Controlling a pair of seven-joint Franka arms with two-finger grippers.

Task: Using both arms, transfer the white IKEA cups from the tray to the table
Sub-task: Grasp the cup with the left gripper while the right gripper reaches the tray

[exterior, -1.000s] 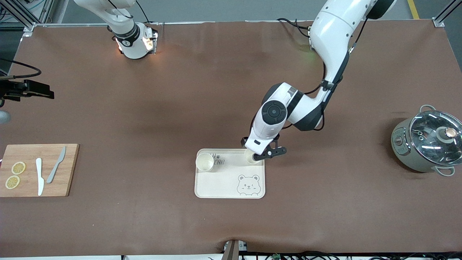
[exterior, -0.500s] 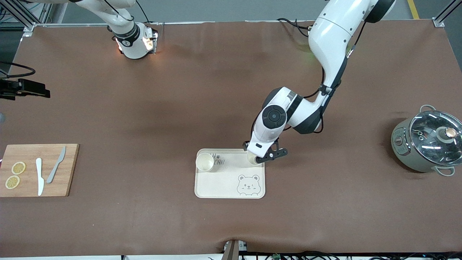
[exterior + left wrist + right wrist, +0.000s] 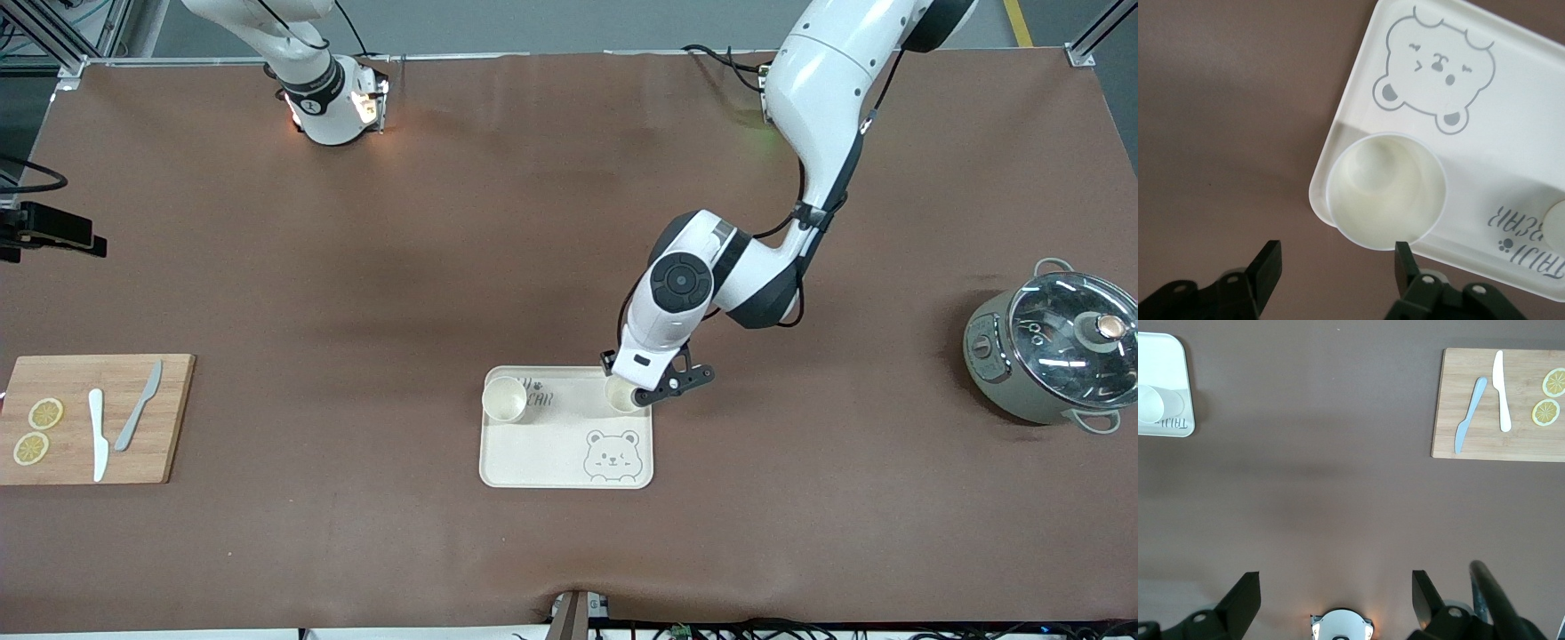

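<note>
- The left gripper (image 3: 1338, 267) is about as high as before and its fingers, which were closing in, stand apart again, holding nothing.
- Cup (image 3: 1386, 190) sits just ahead of its fingertips, on the tray (image 3: 1511, 173) corner.
- Second cup (image 3: 504, 398) untouched.
- Right gripper (image 3: 1335, 597) waits wide open, empty, over bare table (image 3: 1338, 453).
- Probably a missed grasp; both cups not yet moved.

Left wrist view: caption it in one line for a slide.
Left gripper open above a white cup standing at the corner of the bear-print tray.
</note>
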